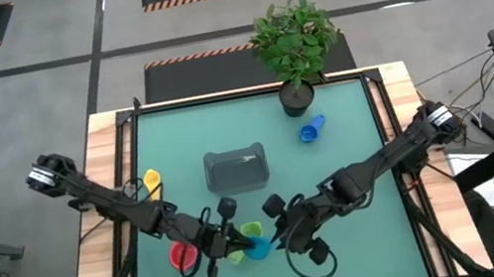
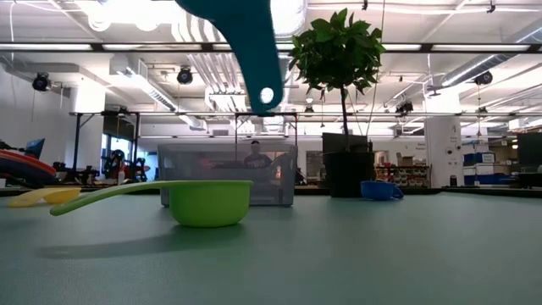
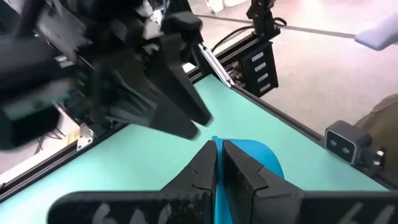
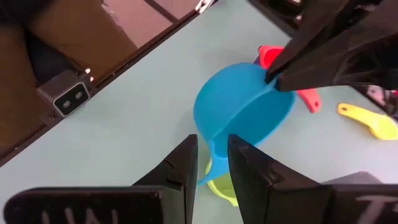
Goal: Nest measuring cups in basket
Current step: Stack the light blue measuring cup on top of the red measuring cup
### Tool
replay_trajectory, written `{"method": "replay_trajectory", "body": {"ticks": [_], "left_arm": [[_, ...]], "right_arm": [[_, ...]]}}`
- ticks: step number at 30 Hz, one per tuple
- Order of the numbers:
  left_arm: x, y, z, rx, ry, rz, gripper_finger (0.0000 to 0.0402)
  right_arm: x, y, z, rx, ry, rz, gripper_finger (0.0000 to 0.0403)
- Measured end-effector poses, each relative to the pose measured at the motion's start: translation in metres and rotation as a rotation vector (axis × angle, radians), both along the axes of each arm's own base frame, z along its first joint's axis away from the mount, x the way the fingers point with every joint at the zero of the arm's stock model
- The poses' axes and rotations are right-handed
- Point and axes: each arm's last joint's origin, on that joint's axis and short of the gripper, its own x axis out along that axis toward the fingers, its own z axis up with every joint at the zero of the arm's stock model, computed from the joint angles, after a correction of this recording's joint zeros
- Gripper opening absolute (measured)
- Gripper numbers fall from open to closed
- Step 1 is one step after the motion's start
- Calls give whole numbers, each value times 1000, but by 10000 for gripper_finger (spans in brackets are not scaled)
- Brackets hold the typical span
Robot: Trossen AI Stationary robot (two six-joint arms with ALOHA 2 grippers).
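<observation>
Left tool pinches teal cup rim; right tool, part-open round handle, should release cleanly.

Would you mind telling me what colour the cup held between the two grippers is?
Teal cup; it shows best in the right wrist view.

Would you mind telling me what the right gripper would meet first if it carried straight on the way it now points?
Probably the teal cup: it sits just past the right gripper, pinched at its rim by the left gripper. Depth is hard to judge.
</observation>
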Motion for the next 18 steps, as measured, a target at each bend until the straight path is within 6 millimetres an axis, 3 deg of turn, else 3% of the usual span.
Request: {"method": "replay_trajectory", "body": {"ticks": [11, 18], "left_arm": [[-23, 2, 21, 2, 24, 101, 1], [-41, -13, 46, 87, 115, 266, 1]], "right_arm": [[-27, -22, 42, 5, -76, -24, 77], [-30, -23, 39, -4, -59, -22, 59]]}}
